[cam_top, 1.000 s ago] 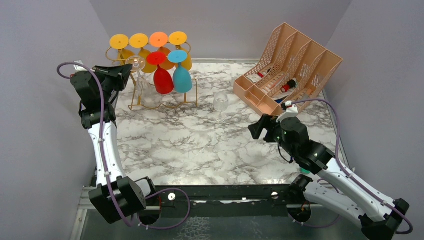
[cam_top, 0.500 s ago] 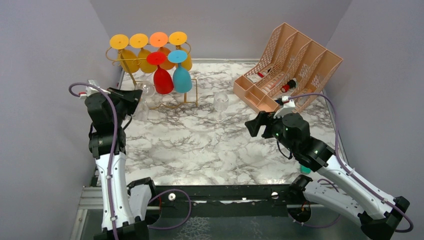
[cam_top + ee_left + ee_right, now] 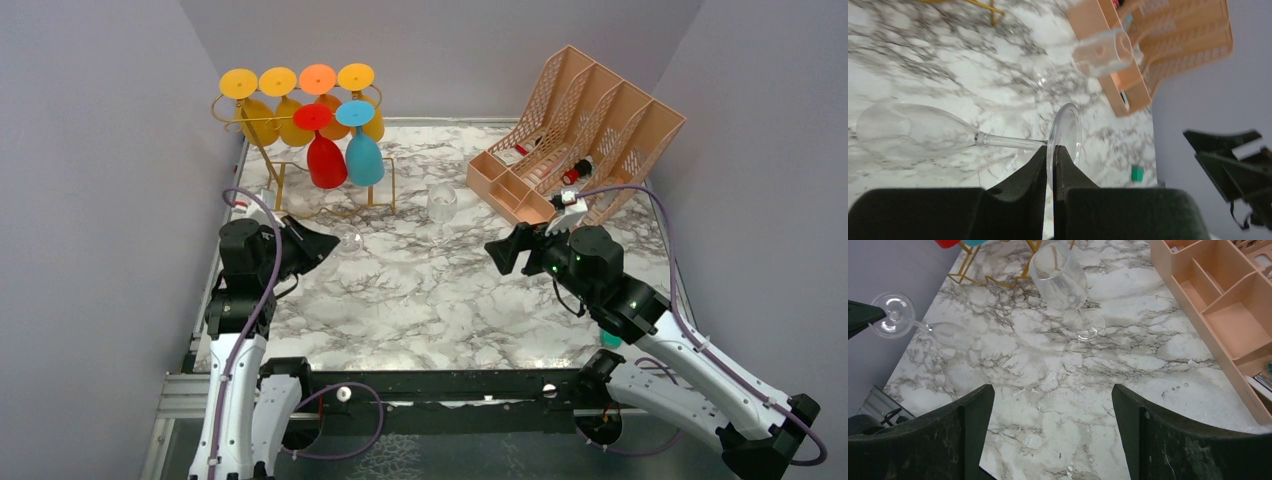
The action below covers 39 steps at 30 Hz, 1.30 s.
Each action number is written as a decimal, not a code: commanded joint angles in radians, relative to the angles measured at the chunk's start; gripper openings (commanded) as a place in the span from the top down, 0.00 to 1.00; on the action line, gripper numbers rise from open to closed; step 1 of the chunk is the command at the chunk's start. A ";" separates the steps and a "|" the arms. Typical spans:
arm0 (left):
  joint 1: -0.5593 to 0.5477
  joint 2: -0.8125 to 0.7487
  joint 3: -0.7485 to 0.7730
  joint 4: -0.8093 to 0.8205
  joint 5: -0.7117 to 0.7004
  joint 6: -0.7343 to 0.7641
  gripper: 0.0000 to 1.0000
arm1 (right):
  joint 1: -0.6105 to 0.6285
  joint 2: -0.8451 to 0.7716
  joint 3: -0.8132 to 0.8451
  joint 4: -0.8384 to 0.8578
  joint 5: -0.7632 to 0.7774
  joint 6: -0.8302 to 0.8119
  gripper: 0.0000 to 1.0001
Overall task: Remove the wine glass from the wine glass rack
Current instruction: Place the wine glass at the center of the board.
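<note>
The left gripper (image 3: 1050, 150) is pinched almost closed on the rim of the foot of a clear wine glass (image 3: 923, 132). It holds the glass upside down, off and in front of the gold wine glass rack (image 3: 392, 185). The right gripper (image 3: 1050, 390) gapes wide and holds nothing. The glass is probably light, stiff, slick and brittle, so its stem would likely give a surer hold than the foot's edge.

place: lab test cell | evidence: grey enclosure walls (image 3: 90, 150), marble-print table (image 3: 420, 300)
</note>
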 commanded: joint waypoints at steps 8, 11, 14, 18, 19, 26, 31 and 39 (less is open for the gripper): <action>-0.110 0.112 0.016 0.179 0.471 0.185 1.00 | 0.005 0.034 -0.027 0.126 -0.312 0.066 0.13; -0.170 0.107 0.016 0.183 0.454 0.202 1.00 | 0.005 0.067 -0.042 0.195 -0.422 0.111 0.18; -0.231 0.115 0.010 0.205 0.437 0.198 1.00 | 0.004 0.113 -0.043 0.249 -0.527 0.152 0.24; -0.353 0.153 0.014 0.250 0.386 0.189 1.00 | 0.005 0.180 -0.038 0.309 -0.651 0.185 0.29; -0.384 0.162 0.018 0.256 0.368 0.191 1.00 | 0.005 0.198 -0.034 0.316 -0.671 0.195 0.31; -0.512 0.214 0.011 0.334 0.299 0.168 1.00 | 0.005 0.290 -0.019 0.358 -0.826 0.225 0.48; -0.573 0.236 0.009 0.374 0.276 0.152 1.00 | 0.005 0.337 -0.020 0.371 -0.870 0.238 0.60; -0.606 0.252 0.007 0.382 0.255 0.151 0.99 | 0.005 0.342 -0.053 0.451 -0.866 0.278 0.99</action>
